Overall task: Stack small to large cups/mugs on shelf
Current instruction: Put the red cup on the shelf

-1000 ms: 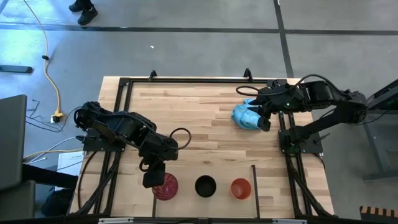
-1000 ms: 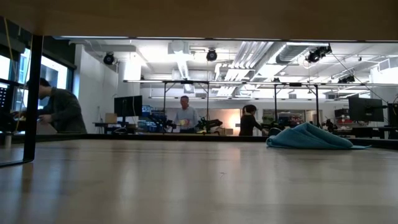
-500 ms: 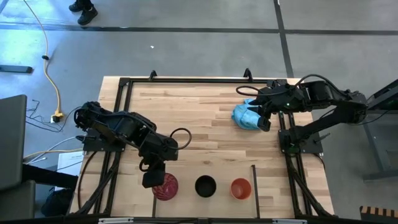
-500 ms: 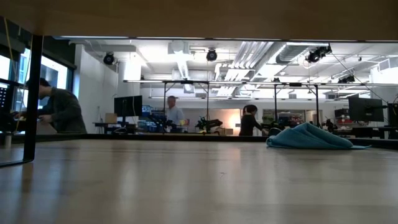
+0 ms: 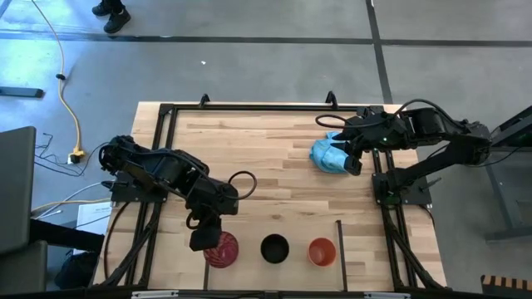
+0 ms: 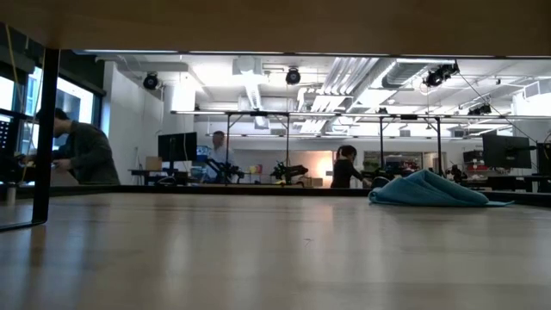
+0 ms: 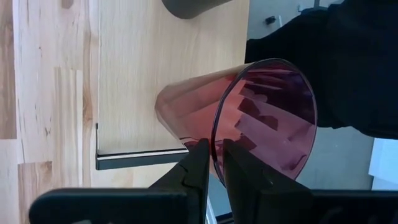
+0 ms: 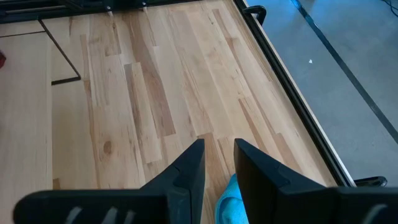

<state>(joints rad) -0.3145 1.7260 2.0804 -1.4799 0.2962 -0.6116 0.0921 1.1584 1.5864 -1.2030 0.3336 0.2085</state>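
Observation:
Three cups stand in a row on the light wood shelf strip [image 5: 295,264] at the table's near edge: a translucent red-pink cup [image 5: 223,249], a black cup [image 5: 274,247] and an orange cup [image 5: 322,251]. My left gripper [image 5: 205,239] is shut on the red-pink cup [image 7: 249,112]. My right gripper [image 5: 352,164] waits at the table's far right beside a light blue cloth [image 5: 328,154], its fingers a narrow gap apart [image 8: 219,149]. My left gripper pinches the red-pink cup's rim [image 7: 214,134] on the side toward the table's left, with one finger inside the cup and one outside. The fingers come from above, pointing down. Whether the cup's base is on the shelf I cannot tell. My right gripper is over the cloth's edge [image 8: 225,202]; whether it touches the cloth I cannot tell.
A thin black bar [image 5: 339,241] stands right of the orange cup, and another [image 7: 137,158] lies by the red-pink cup. The cloth lies heaped at the far right [image 6: 426,189]. Bare wood stretches across the table's middle. People stand in the room beyond.

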